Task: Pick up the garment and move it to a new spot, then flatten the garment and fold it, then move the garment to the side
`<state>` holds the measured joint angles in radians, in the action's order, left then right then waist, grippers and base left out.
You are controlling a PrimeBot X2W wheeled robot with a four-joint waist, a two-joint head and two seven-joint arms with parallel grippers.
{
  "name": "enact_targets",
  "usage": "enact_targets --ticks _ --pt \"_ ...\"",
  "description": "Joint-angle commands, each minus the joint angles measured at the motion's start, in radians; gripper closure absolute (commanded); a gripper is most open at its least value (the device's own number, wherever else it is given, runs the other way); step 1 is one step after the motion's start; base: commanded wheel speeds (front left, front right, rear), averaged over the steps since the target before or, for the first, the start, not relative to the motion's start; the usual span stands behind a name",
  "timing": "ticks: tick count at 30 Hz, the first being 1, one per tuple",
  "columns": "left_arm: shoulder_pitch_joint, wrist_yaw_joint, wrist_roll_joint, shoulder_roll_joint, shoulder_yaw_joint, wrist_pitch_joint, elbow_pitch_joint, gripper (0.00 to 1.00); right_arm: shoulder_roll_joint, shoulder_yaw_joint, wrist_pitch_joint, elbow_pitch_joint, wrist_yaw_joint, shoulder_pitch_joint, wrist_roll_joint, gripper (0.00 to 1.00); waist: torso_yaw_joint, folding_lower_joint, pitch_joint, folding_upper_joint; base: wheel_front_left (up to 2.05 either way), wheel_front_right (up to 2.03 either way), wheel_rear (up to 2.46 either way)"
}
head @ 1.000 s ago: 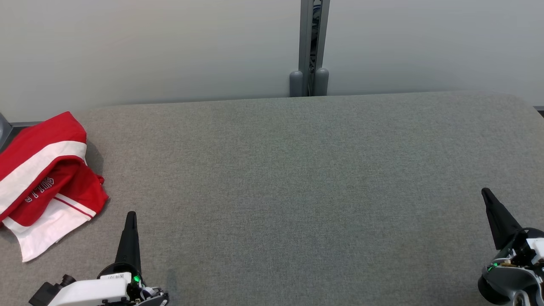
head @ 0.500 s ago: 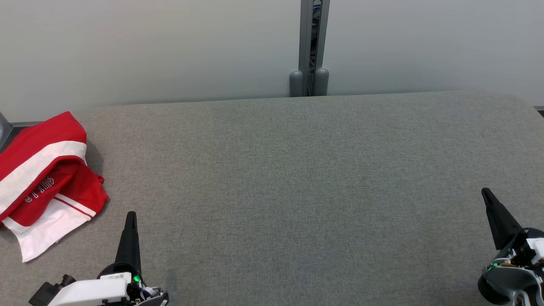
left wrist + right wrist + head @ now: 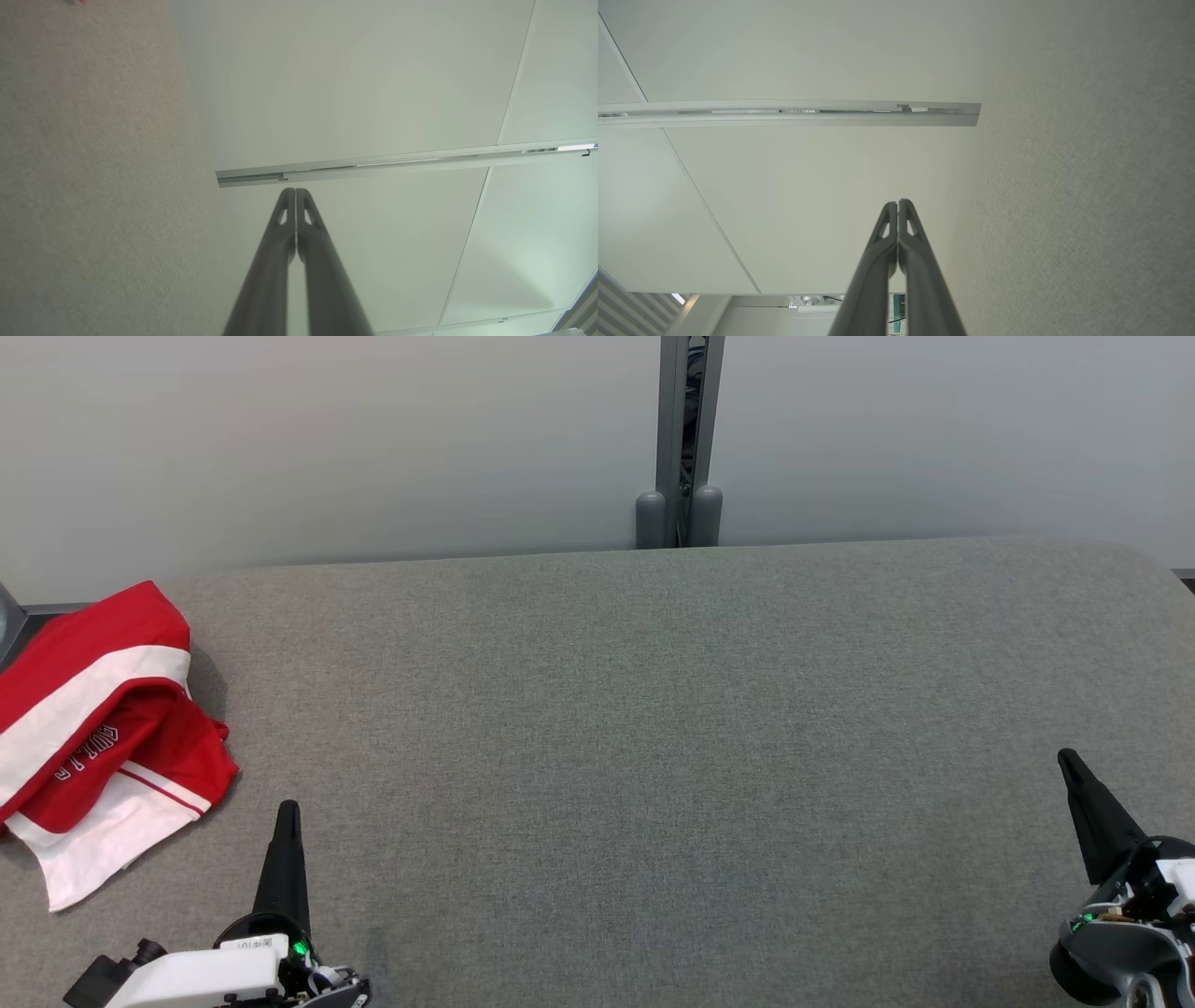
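While both arms sat low at the near edge of the grey fabric-covered surface (image 3: 653, 709), the red and white jersey (image 3: 98, 728) lay crumpled at the surface's far left side, partly cut off by the head view's edge, with lettering showing on a red fold. The left hand (image 3: 288, 810) was near the jersey's lower right corner, not touching it, fingers pressed together and holding nothing. The right hand (image 3: 1067, 761) was well apart at the lower right, fingers also pressed together and empty. Both wrist views showed the fingertips meeting, pointed toward the pale wall panels (image 3: 327, 439). A grey metal post (image 3: 689, 429) stood behind the surface's far edge, between the panels.
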<state>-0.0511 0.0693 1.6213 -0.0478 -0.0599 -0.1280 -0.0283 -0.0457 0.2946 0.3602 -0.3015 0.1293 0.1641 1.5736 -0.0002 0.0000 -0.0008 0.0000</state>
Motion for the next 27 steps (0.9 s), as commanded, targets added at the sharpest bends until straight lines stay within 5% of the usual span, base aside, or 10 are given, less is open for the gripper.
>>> enact_targets --ticks 1,4,5,20,27 --pt "0.017 0.006 0.001 -0.002 0.004 0.000 0.004 1.00 -0.009 0.003 0.001 -0.001 0.003 0.005 0.004 1.00 0.000 0.0000 0.000 0.0000 0.00 0.00 0.00" --pt "0.017 0.006 0.001 -0.002 0.004 0.000 0.004 1.00 -0.009 0.003 0.001 -0.001 0.003 0.005 0.004 1.00 0.000 0.0000 0.000 0.0000 0.00 0.00 0.00" --pt "0.015 0.003 -0.006 -0.004 0.003 0.000 0.003 0.00 -0.008 -0.002 -0.006 0.001 0.002 0.002 -0.004 0.00 0.000 0.0000 0.000 0.0000 0.00 0.00 0.00" --pt "0.056 0.011 -0.019 -0.004 -0.005 -0.014 -0.035 0.00 -0.006 -0.060 -0.096 0.021 0.000 -0.005 -0.046 0.00 0.000 0.0000 0.002 0.0000 0.00 0.00 0.00" --pt "0.085 0.016 -0.114 -0.030 -0.009 -0.035 -0.039 0.00 -0.036 -0.107 -0.165 0.033 0.000 0.008 -0.151 0.00 0.000 0.0000 0.002 0.0000 0.00 0.00 0.00"
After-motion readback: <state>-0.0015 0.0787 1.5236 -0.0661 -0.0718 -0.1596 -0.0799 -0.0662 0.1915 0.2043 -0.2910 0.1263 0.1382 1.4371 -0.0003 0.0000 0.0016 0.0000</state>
